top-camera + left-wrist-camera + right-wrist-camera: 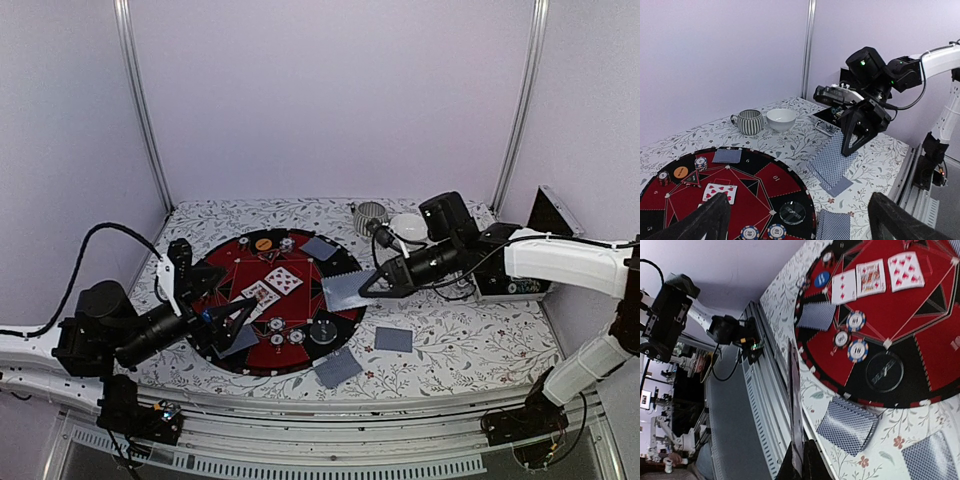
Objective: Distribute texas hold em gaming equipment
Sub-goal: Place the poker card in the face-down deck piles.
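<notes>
I see a table under floral cloth, walled on three sides, with bare cloth showing in a strip beyond the mat and out to the right. A big round red-and-black mat fills the left-centre, its near rim close to the table's front edge. My right gripper is clamped on a grey-blue-backed card, held tilted above the mat's right rim. My left gripper hangs over the mat's near-left part, fingers spread wide, gripping nothing. Face-up cards lie at the mat's centre. Face-down cards rest on the cloth towards the front right. Poker chips cluster on the mat's near side. A ribbed cup and a white bowl stand side by side at the far edge
</notes>
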`<state>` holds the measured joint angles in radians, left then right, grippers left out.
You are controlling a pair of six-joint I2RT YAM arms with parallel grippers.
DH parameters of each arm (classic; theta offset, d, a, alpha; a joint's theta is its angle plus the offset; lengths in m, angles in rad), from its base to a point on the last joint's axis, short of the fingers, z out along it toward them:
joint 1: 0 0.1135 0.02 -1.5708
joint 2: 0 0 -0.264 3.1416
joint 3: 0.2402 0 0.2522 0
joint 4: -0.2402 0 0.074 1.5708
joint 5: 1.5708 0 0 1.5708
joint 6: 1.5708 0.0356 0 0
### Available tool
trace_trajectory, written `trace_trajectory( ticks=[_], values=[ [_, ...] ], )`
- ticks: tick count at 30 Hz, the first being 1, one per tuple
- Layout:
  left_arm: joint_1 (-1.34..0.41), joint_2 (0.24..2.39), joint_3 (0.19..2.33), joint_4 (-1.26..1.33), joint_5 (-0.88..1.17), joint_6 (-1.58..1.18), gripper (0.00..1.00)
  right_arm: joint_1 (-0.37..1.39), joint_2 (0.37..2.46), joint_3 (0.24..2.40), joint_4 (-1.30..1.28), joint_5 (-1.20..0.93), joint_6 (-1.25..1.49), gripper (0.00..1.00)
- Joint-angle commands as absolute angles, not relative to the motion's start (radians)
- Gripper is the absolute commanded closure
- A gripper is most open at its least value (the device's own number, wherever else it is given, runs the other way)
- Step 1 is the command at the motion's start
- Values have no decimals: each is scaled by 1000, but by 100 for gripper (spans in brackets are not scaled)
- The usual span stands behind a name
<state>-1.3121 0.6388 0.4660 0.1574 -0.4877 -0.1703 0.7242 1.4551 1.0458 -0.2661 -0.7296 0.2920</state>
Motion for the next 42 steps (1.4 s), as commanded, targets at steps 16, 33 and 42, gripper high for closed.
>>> trace_trajectory(
  ticks=[16, 33, 42],
  values=[
    [-1325, 840, 531, 72, -492, -148, 2, 745, 1947, 1180, -505, -1125, 81, 98],
    [-1325, 803, 518, 50, -509, -146, 2, 760, 2033, 1201, -530, -1011, 110, 65],
    [-1324, 795, 516, 45, -509, -152, 2, 751, 1968, 1273, -650, -745, 121, 56]
  ],
)
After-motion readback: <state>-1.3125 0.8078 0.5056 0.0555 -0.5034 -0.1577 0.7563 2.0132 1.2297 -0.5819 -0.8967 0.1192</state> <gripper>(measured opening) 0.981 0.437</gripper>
